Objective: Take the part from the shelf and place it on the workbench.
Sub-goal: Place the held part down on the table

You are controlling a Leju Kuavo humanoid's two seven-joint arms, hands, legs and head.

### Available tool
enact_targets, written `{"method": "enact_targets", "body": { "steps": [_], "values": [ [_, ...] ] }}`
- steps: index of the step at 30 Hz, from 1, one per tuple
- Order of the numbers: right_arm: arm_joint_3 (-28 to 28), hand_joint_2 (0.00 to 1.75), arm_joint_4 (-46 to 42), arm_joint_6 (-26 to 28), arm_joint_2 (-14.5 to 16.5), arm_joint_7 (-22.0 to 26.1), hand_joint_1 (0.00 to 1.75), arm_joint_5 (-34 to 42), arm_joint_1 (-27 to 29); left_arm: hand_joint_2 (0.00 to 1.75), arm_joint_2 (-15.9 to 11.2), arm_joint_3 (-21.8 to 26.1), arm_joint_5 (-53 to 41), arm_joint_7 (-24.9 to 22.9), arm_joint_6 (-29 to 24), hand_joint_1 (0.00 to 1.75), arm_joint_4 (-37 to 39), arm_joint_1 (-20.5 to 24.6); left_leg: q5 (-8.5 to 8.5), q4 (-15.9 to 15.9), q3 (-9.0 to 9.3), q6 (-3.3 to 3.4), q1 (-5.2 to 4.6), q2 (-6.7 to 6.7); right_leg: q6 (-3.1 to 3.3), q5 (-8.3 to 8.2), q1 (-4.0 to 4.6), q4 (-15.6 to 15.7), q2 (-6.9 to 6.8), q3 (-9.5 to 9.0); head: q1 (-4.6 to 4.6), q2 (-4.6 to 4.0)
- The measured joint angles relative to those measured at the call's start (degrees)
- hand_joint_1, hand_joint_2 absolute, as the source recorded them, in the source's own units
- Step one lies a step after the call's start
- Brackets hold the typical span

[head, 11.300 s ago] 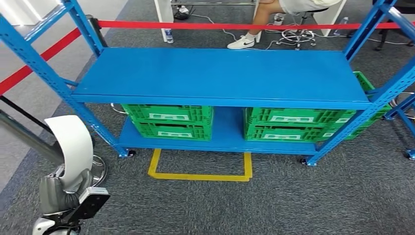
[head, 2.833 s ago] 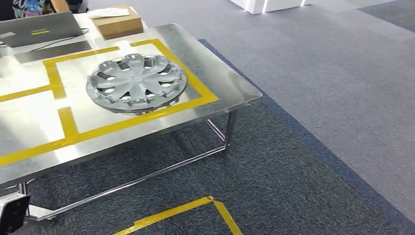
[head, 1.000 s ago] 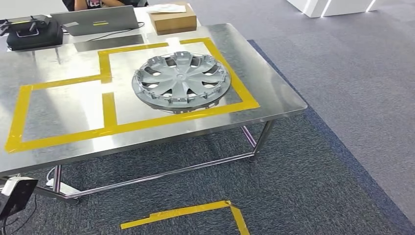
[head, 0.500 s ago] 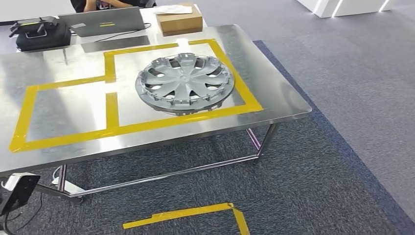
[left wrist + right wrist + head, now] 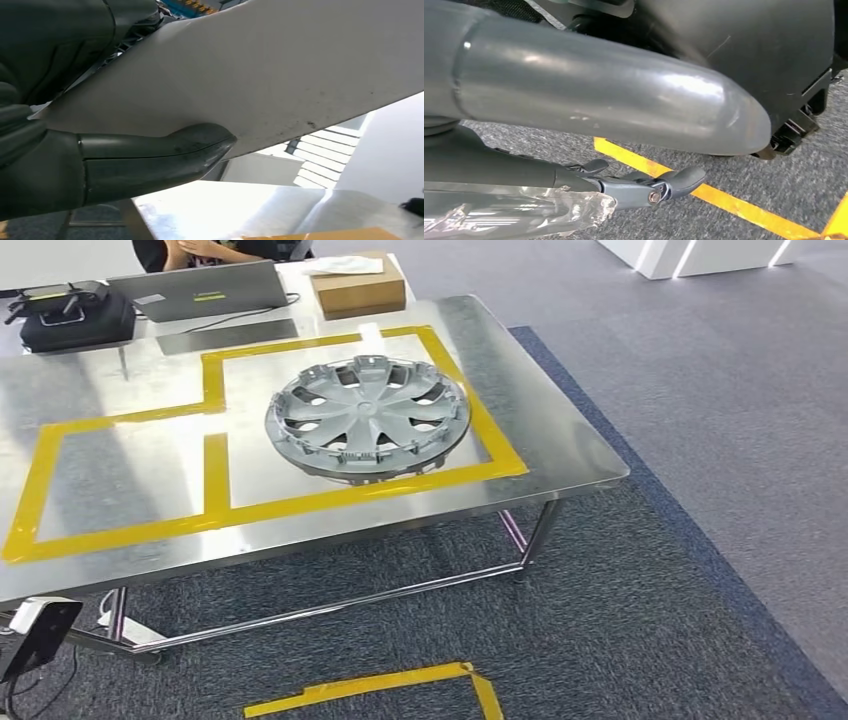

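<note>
In the left wrist view my left hand (image 5: 75,150) holds a large white curved part (image 5: 280,75), with the thick grey thumb (image 5: 165,152) pressed flat against its face. The steel workbench (image 5: 560,430) with yellow taped squares stands ahead in the head view, and its shiny top (image 5: 225,210) lies close beyond the part. A silver hubcap (image 5: 368,417) lies inside the right-hand taped square. My right hand (image 5: 599,100) hangs above the carpet with its dark fingers (image 5: 644,187) stretched out and nothing in them.
At the bench's far edge are a laptop (image 5: 205,288), a cardboard box (image 5: 357,284), a black bag (image 5: 70,315) and a seated person (image 5: 215,250). The left taped square (image 5: 120,465) is bare. Yellow tape (image 5: 380,685) marks the carpet in front of the bench.
The camera has turned from the blue shelf to the workbench and still drifts slightly. The hubcap keeps its place in the taped square.
</note>
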State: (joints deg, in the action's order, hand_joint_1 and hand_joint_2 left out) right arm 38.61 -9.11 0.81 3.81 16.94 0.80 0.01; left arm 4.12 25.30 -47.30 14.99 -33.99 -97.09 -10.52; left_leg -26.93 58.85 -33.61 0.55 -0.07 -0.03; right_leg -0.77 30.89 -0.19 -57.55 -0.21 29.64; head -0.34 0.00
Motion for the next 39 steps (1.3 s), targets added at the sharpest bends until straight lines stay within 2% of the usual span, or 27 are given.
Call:
{"method": "enact_targets", "body": {
  "steps": [2, 4, 5, 7, 8, 9, 10, 12, 13, 14, 15, 17, 19, 20, 22, 23, 24, 25, 27, 28, 29, 33, 34, 35, 37, 38, 39],
  "values": [
    [0.13, 0.0, 0.0, -0.01, -0.01, 0.0, 0.0, 0.1, -0.04, 1.75, -0.04, -0.04, -0.03, -0.01, -0.17, 1.43, 0.0, -0.05, -0.08, -0.77, 0.25, 0.18, 0.16, -0.1, -0.63, 0.15, 0.02, 0.16, -0.12, -0.09, 0.02, 0.0],
    [0.2, 0.0, 0.0, -0.01, -0.01, 0.0, 0.0, 0.1, -0.1, 1.75, -0.04, -0.05, -0.04, -0.04, -0.33, 1.43, -0.01, -0.01, -0.08, -1.41, 0.82, 0.58, 0.49, -0.15, -1.15, 1.58, 0.04, -2.2, -0.03, 0.99, 0.19, 0.0],
    [0.22, 0.0, 0.0, 0.01, -0.01, 0.0, 0.0, 0.11, -0.11, 1.75, -0.03, -0.07, -0.06, -0.08, -0.39, 1.43, -0.01, 0.02, -0.15, -1.55, 1.06, 0.8, 0.6, -0.14, -1.33, 2.98, -0.02, -5.26, 0.05, 2.66, 0.31, 0.0],
    [0.26, 0.0, 0.0, 0.04, -0.03, 0.0, 0.0, 0.11, -0.08, 1.75, 0.01, -0.11, -0.11, -0.2, -0.45, 1.43, 0.01, 0.04, -0.44, -1.54, 1.21, 1.11, 0.56, -0.16, -1.6, 5.81, -0.09, -13.25, 0.09, 7.4, 0.51, 0.0],
    [0.28, 0.0, 0.0, 0.05, -0.04, 0.0, 0.0, 0.12, -0.05, 1.75, 0.03, -0.14, -0.14, -0.29, -0.46, 1.43, 0.01, -0.02, -0.6, -1.54, 1.34, 1.16, 0.54, -0.2, -1.7, 6.12, -0.1, -15.85, 0.09, 9.26, 0.52, 0.0],
    [0.31, 0.0, 0.0, 0.05, -0.05, -0.01, 0.0, 0.1, -0.04, 1.75, 0.06, -0.16, -0.16, -0.38, -0.46, 1.43, 0.02, -0.06, -0.8, -1.53, 1.56, 1.14, 0.53, -0.24, -1.75, 5.28, -0.1, -16.47, 0.09, 10.16, 0.55, 0.0],
    [0.33, 0.0, 0.0, 0.06, -0.05, -0.01, 0.0, 0.1, -0.04, 1.75, 0.08, -0.18, -0.17, -0.48, -0.47, 1.43, 0.02, -0.1, -1.04, -1.53, 1.93, 1.07, 0.53, -0.31, -1.72, 3.26, -0.11, -14.7, 0.09, 9.81, 0.56, 0.0],
    [0.36, 0.0, 0.0, 0.06, -0.09, -0.04, 0.0, 0.1, -0.04, 1.75, 0.1, -0.26, -0.19, -0.64, -0.47, 1.43, 0.03, -0.12, -1.68, -1.52, 2.82, 0.75, 0.46, -0.43, -1.4, -1.44, -0.07, -7.18, 0.13, 6.72, 0.56, 0.0],
    [0.38, 0.0, 0.0, 0.06, -0.13, -0.05, 0.0, 0.11, -0.03, 1.75, 0.09, -0.29, -0.21, -0.73, -0.48, 1.43, 0.03, -0.11, -2.01, -1.43, 3.1, 0.48, 0.37, -0.49, -1.12, -2.71, -0.03, -3.71, 0.15, 5.05, 0.55, 0.0],
    [0.4, 0.0, 0.0, 0.06, -0.15, -0.07, 0.0, 0.11, -0.04, 1.75, 0.09, -0.31, -0.22, -0.8, -0.5, 1.43, 0.03, -0.12, -2.21, -1.39, 3.23, 0.17, 0.29, -0.52, -0.83, -3.15, 0.03, -1.59, 0.19, 3.97, 0.5, 0.0],
    [0.43, 0.0, 0.0, 0.05, -0.18, -0.08, 0.0, 0.11, -0.04, 1.75, 0.08, -0.33, -0.24, -0.84, -0.52, 1.43, 0.03, -0.13, -2.32, -1.38, 3.22, -0.14, 0.23, -0.54, -0.54, -2.82, 0.11, -0.85, 0.22, 3.49, 0.45, 0.0],
    [0.48, 0.0, 0.0, 0.06, -0.18, -0.08, 0.0, 0.09, 0.04, 1.75, 0.05, -0.39, -0.25, -0.84, -0.56, 1.43, 0.03, -0.15, -2.53, -1.41, 3.28, -0.7, 0.31, -0.52, 0.05, -2.72, 0.04, -0.43, 0.23, 3.21, 0.4, 0.01],
    [0.51, 0.0, 0.0, 0.09, -0.18, -0.09, 0.0, 0.19, 0.05, 1.75, -0.05, -0.47, -0.27, -0.84, -0.56, 1.43, 0.03, -0.07, -3.85, 0.44, 2.62, -1.3, 0.41, -0.43, 0.68, -2.65, -0.22, 0.0, 0.18, 2.71, 0.2, 0.01],
    [0.52, 0.0, 0.0, 0.09, -0.18, -0.08, 0.0, 0.24, 0.01, 1.75, -0.13, -0.49, -0.28, -0.84, -0.56, 1.43, 0.03, -0.03, -5.24, 3.09, 1.37, -1.62, 0.5, -0.39, 0.96, -2.57, -0.35, 0.17, 0.13, 2.4, 0.08, 0.01],
    [0.55, 0.0, 0.0, 0.07, -0.18, -0.08, 0.0, 0.29, -0.02, 1.75, -0.24, -0.5, -0.28, -0.85, -0.56, 1.43, 0.08, -0.08, -8.28, 10.66, -2.74, -2.05, 0.66, -0.35, 1.27, -2.22, -0.35, 0.2, 0.08, 2.0, -0.09, 0.0],
    [0.56, 0.0, 0.0, 0.06, -0.18, -0.08, 0.0, 0.29, 0.02, 1.75, -0.27, -0.5, -0.27, -0.85, -0.55, 1.43, 0.13, -0.15, -8.87, 13.63, -4.62, -2.15, 0.73, -0.34, 1.32, -2.02, -0.34, 0.2, 0.08, 1.8, -0.07, 0.0],
    [0.56, 0.0, 0.0, 0.05, -0.18, -0.09, 0.0, 0.3, 0.07, 1.75, -0.3, -0.5, -0.27, -0.89, -0.52, 1.43, 0.17, -0.2, -8.27, 14.74, -5.67, -2.19, 0.76, -0.33, 1.29, -1.79, -0.34, 0.19, 0.09, 1.54, -0.07, 0.0],
    [0.56, 0.0, 0.0, 0.05, -0.18, -0.09, 0.0, 0.3, 0.09, 1.75, -0.34, -0.51, -0.28, -0.95, -0.49, 1.43, 0.21, -0.21, -6.49, 13.64, -5.64, -2.14, 0.79, -0.32, 1.22, -1.52, -0.34, 0.19, 0.12, 1.17, -0.08, 0.0],
    [0.57, 0.0, -0.01, 0.05, -0.17, -0.09, 0.0, 0.3, 0.09, 1.75, -0.45, -0.51, -0.38, -1.1, -0.43, 1.43, 0.22, -0.17, -1.54, 6.94, -3.12, -1.85, 0.78, -0.22, 0.94, -0.88, -0.34, 0.21, 0.16, 0.42, -0.07, 0.0],
    [0.58, 0.0, -0.01, 0.05, -0.17, -0.09, 0.0, 0.31, 0.05, 1.75, -0.52, -0.52, -0.44, -1.18, -0.39, 1.43, 0.23, -0.14, -0.07, 3.58, -1.61, -1.62, 0.67, -0.15, 0.68, -0.52, -0.24, 0.17, 0.2, 0.13, -0.08, 0.0],
    [0.58, 0.0, -0.02, 0.04, -0.17, -0.1, 0.0, 0.31, 0.02, 1.75, -0.58, -0.54, -0.52, -1.25, -0.36, 1.43, 0.24, -0.08, 0.45, 1.29, -0.59, -1.34, 0.55, -0.08, 0.38, -0.24, -0.15, 0.16, 0.18, 0.1, -0.08, 0.01],
    [0.58, 0.0, -0.02, 0.02, -0.18, -0.14, 0.0, 0.29, -0.05, 1.75, -0.77, -0.57, -0.63, -1.64, -0.32, 1.43, 0.25, -0.14, -0.35, -0.69, 0.35, 0.01, 0.44, -0.13, -0.93, 0.52, -0.07, 0.26, -0.01, -0.14, 0.08, 0.0],
    [0.58, 0.0, -0.02, 0.03, -0.18, -0.15, 0.0, 0.3, -0.09, 1.75, -0.79, -0.56, -0.63, -1.68, -0.34, 1.43, 0.25, -0.14, -0.43, -0.92, 0.63, 0.39, 0.56, -0.14, -1.19, 1.29, -0.08, -0.84, 0.0, 0.25, 0.16, 0.0],
    [0.58, 0.0, -0.02, 0.04, -0.18, -0.15, 0.0, 0.31, -0.13, 1.75, -0.79, -0.55, -0.63, -1.7, -0.37, 1.43, 0.25, -0.13, -0.52, -1.13, 0.93, 0.75, 0.68, -0.13, -1.39, 2.57, -0.09, -3.27, 0.05, 1.37, 0.27, 0.0],
    [0.59, 0.0, -0.02, 0.05, -0.18, -0.16, 0.0, 0.32, -0.11, 1.75, -0.76, -0.54, -0.63, -1.7, -0.37, 1.43, 0.27, -0.12, -0.95, -1.17, 1.29, 1.25, 0.61, -0.13, -1.56, 5.79, -0.12, -11.1, 0.1, 5.91, 0.49, 0.0],
    [0.6, 0.0, -0.02, 0.06, -0.18, -0.14, 0.0, 0.32, -0.08, 1.75, -0.74, -0.55, -0.63, -1.7, -0.34, 1.43, 0.3, -0.15, -1.17, -1.16, 1.47, 1.36, 0.55, -0.16, -1.6, 6.73, -0.13, -14.62, 0.11, 8.24, 0.54, 0.0],
    [0.6, 0.0, -0.02, 0.05, -0.18, -0.14, 0.0, 0.31, -0.08, 1.75, -0.73, -0.56, -0.64, -1.71, -0.29, 1.43, 0.35, -0.14, -1.45, -1.16, 1.76, 1.4, 0.48, -0.2, -1.58, 6.47, -0.11, -16.4, 0.11, 9.79, 0.54, 0.0]
  ]
}}
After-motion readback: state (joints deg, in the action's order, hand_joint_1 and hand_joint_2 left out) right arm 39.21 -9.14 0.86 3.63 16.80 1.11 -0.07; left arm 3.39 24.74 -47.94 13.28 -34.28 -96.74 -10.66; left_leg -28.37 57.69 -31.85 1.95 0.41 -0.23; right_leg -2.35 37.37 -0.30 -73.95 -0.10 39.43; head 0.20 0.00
